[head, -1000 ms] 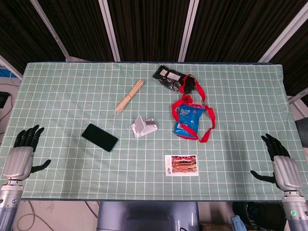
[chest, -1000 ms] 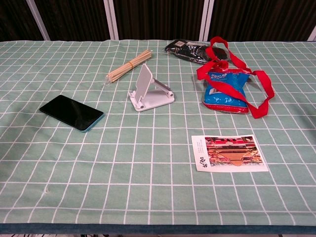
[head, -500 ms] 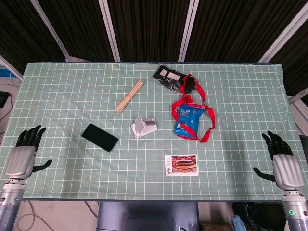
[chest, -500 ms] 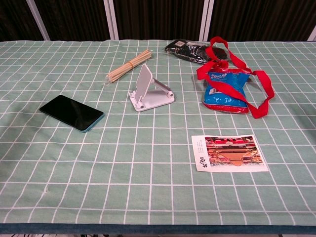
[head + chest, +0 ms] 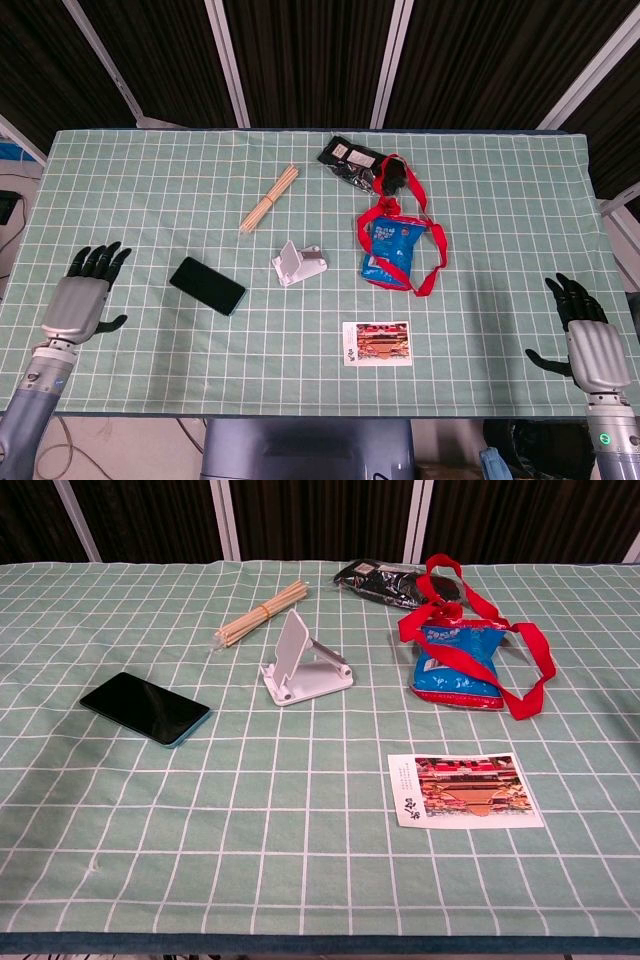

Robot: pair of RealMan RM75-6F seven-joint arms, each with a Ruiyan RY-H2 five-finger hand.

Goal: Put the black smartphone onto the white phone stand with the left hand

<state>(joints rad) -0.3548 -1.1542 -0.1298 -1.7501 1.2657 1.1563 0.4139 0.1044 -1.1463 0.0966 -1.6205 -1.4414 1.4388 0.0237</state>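
The black smartphone lies flat, screen up, on the green checked tablecloth, left of centre. The white phone stand sits upright just to its right, with nothing on it. My left hand hovers open over the table's left edge, fingers spread, a short way left of the phone. My right hand is open at the table's right edge, far from both. Neither hand shows in the chest view.
A bundle of wooden sticks lies behind the phone. A blue snack bag with a red strap and a black packet sit right of the stand. A printed card lies near the front edge.
My left hand has moved forward and to the right, toward the phone. The right hand has barely shifted. Objects on the table are unmoved.
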